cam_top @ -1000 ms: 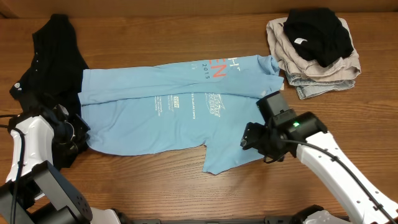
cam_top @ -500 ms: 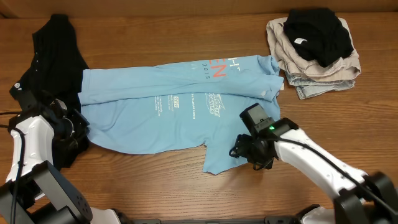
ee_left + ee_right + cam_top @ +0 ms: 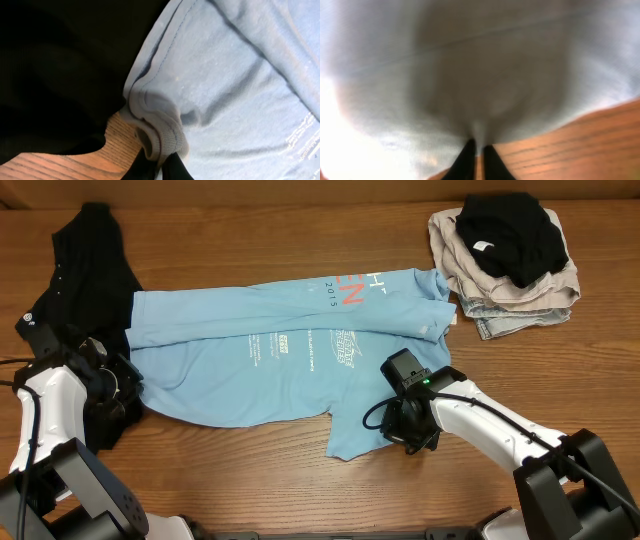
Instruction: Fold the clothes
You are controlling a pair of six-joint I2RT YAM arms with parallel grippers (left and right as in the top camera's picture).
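The left gripper point(image 3: 128, 388) is closed tight at the left edge of the light blue T-shirt point(image 3: 270, 365); in the left wrist view its dark fingertips point(image 3: 172, 169) pinch a bunched fold of the blue hem, with bare wood of the table point(image 3: 60, 167) just beside it and the black shirt point(image 3: 55, 70) lying against the blue edge. The right gripper point(image 3: 392, 428) is closed as well, at the near right part of the T-shirt where a sleeve flap sticks out toward the near side; the right wrist view is blurred, but pale fabric is drawn into a narrow pinch between its fingers point(image 3: 465, 159). The T-shirt lies flat in the middle of the table with its long axis running left to right, hem end to the left, sleeves and red-orange lettering toward the right, and its far strip folded over along that length. The black shirt stretches from the far left corner toward the near side, beside the left arm. A heap of garments point(image 3: 505, 265), black on beige, sits at the far right, right beside the T-shirt
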